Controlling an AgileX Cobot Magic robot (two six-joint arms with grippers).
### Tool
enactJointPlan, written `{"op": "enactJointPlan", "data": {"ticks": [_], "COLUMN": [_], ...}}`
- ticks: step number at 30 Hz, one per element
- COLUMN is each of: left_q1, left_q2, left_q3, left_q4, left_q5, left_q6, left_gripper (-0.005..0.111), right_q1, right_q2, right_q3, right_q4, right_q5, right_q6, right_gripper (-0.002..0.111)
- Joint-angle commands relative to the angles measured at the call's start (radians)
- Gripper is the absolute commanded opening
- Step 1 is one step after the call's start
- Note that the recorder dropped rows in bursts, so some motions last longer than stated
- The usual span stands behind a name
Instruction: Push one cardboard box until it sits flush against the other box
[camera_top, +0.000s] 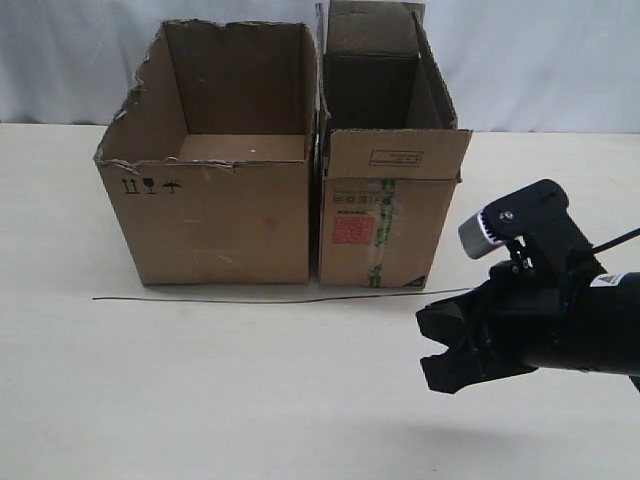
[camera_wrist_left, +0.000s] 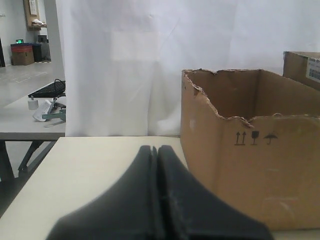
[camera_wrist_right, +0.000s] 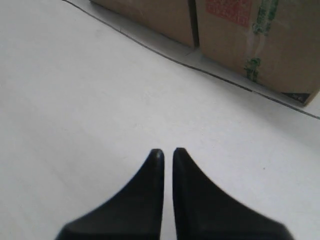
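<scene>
The long narrow cardboard box, with its red sticker and green-white tape, stands at the back right. Its side is right against the other box, the wider carton with a torn rim, and only a thin dark seam shows between them. My right gripper hovers in front of and right of the narrow box, clear of it, jaws shut with a hairline slit and nothing held. The narrow box and the other box lie ahead of it. My left gripper is shut and empty beside the other box, and is outside the exterior view.
A thin black line runs along the table just in front of both boxes. The pale tabletop stretches forward to the near edge. A white curtain hangs behind the boxes.
</scene>
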Motion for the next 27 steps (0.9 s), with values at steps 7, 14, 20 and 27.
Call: {"op": "enactJointPlan", "data": {"ticks": [7,14,20,27], "left_q1": [0.003,0.003,0.003,0.003], "left_q2": [-0.001,-0.001,-0.001,-0.001], "left_q3": [0.002,0.002,0.002,0.002], "left_q4": [0.003,0.001,0.001,-0.001], "left_q5": [-0.012,-0.012,-0.012,-0.012], "left_q6": [-0.004,-0.004,-0.004,-0.004], "left_gripper": [0.000,0.000,0.000,0.000], "right_q1": [0.002,0.002,0.002,0.002], "right_q2": [-0.006,-0.147,-0.355,-0.578], "right_q3": [-0.002,-0.002,-0.002,-0.002], "right_q4": [-0.009,-0.009,-0.009,-0.013], "right_q5": [-0.001,-0.005,-0.005,0.000], "right_q6": [-0.006,-0.005,-0.005,-0.032], "right_gripper": [0.005,0.005,0.005,0.005]}}
